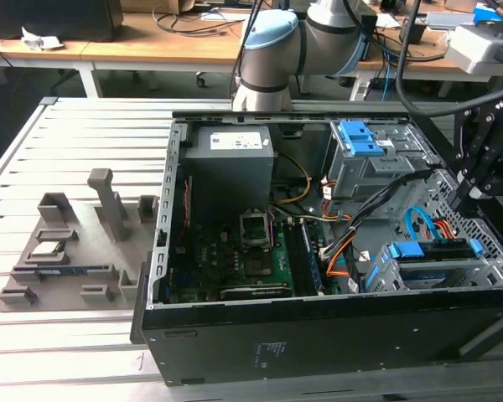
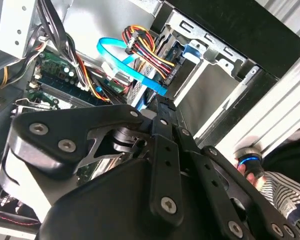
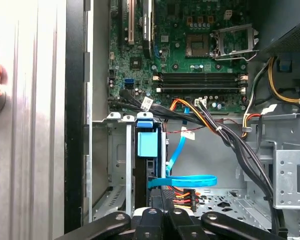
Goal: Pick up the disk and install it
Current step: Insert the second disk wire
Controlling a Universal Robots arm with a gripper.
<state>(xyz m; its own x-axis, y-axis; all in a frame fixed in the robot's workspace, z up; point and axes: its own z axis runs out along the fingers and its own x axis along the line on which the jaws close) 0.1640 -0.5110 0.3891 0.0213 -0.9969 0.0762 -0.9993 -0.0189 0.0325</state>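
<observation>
The disk (image 1: 432,251) sits edge-up in the lower drive cage (image 1: 384,276) at the front corner of the open computer case, its blue side rail along the top. In the first wrist view its blue rail end (image 3: 145,142) shows between the cage's metal walls. My gripper (image 1: 469,198) hangs just above the disk's outer end, at the exterior view's right. In both wrist views the black fingers lie together, with the gripper (image 3: 163,206) (image 2: 160,105) shut and nothing seen between them.
Blue data cables (image 3: 182,180) and bundled power wires (image 3: 210,125) run right beside the disk. A second cage with blue latches (image 1: 360,138) and the grey power-supply box (image 1: 230,159) stand further back. A person's hand (image 2: 250,167) holds a blue-ringed black knob outside the case wall.
</observation>
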